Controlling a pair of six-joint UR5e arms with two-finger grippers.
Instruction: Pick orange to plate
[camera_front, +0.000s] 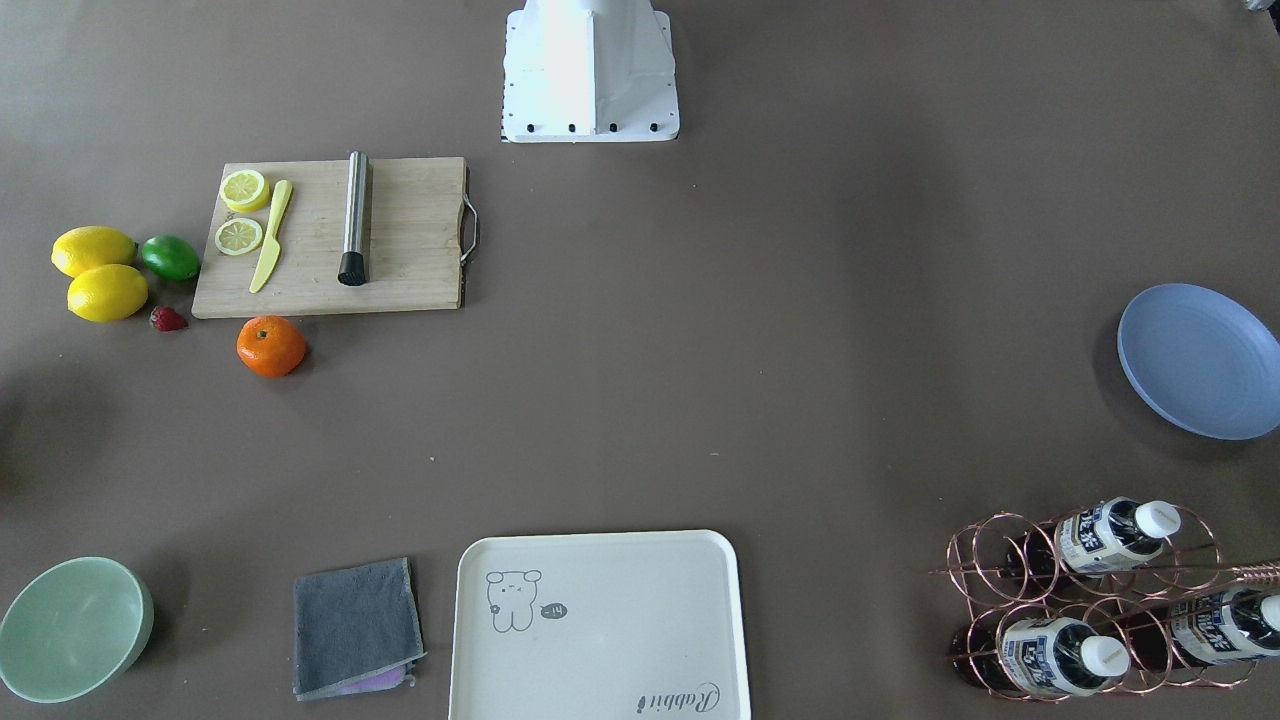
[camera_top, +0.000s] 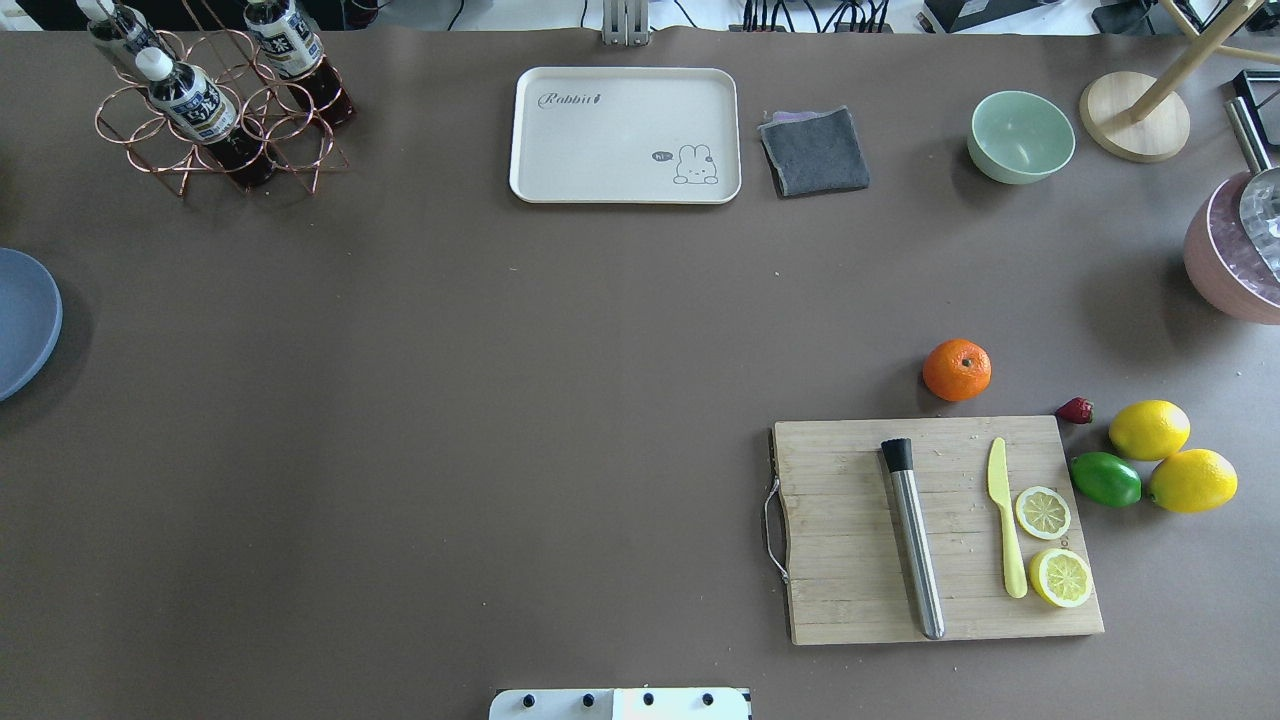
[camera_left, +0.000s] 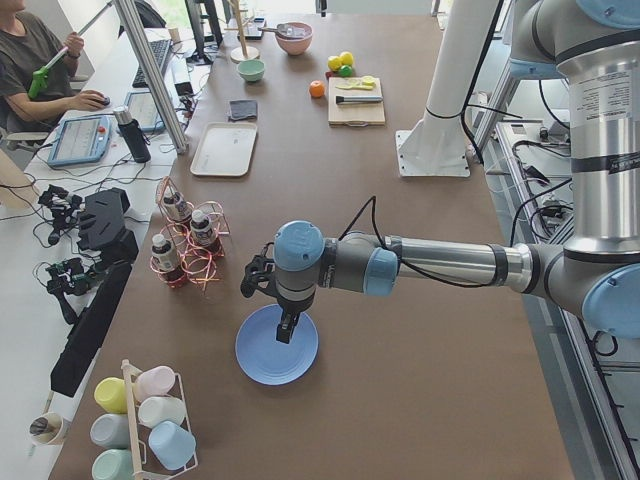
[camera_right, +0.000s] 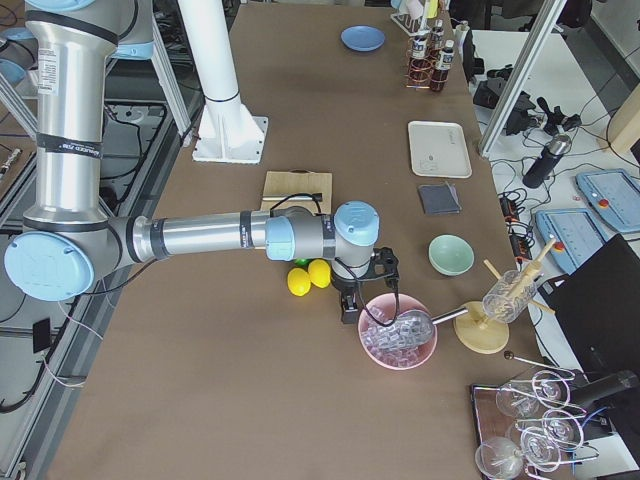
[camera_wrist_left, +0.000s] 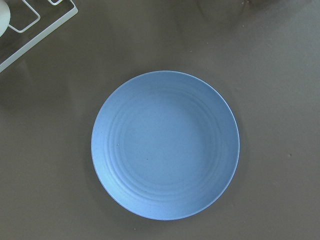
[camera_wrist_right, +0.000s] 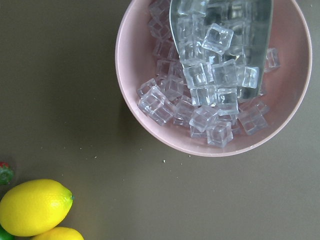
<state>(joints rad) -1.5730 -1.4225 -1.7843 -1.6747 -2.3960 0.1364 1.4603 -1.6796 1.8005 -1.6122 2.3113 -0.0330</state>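
Observation:
The orange (camera_top: 957, 369) sits on the brown table just beyond the cutting board's far edge, also seen as the orange (camera_front: 271, 346) and the orange (camera_left: 317, 89). The blue plate (camera_front: 1200, 360) lies bare at the table's left end, and this plate (camera_wrist_left: 165, 150) fills the left wrist view. My left gripper (camera_left: 285, 330) hangs over the plate (camera_left: 277, 345); I cannot tell whether it is open or shut. My right gripper (camera_right: 349, 308) hovers between the lemons and the pink ice bowl, far from the orange; I cannot tell its state.
A wooden cutting board (camera_top: 860, 600) holds a steel muddler (camera_top: 915, 550), a yellow knife (camera_top: 1005, 530) and lemon slices. Two lemons (camera_top: 1150, 430), a lime (camera_top: 1105, 479) and a strawberry (camera_top: 1075, 410) lie beside it. Cream tray (camera_top: 625, 100), grey cloth (camera_top: 815, 150), green bowl (camera_top: 1020, 136), pink ice bowl (camera_wrist_right: 150, 120), bottle rack (camera_top: 215, 110).

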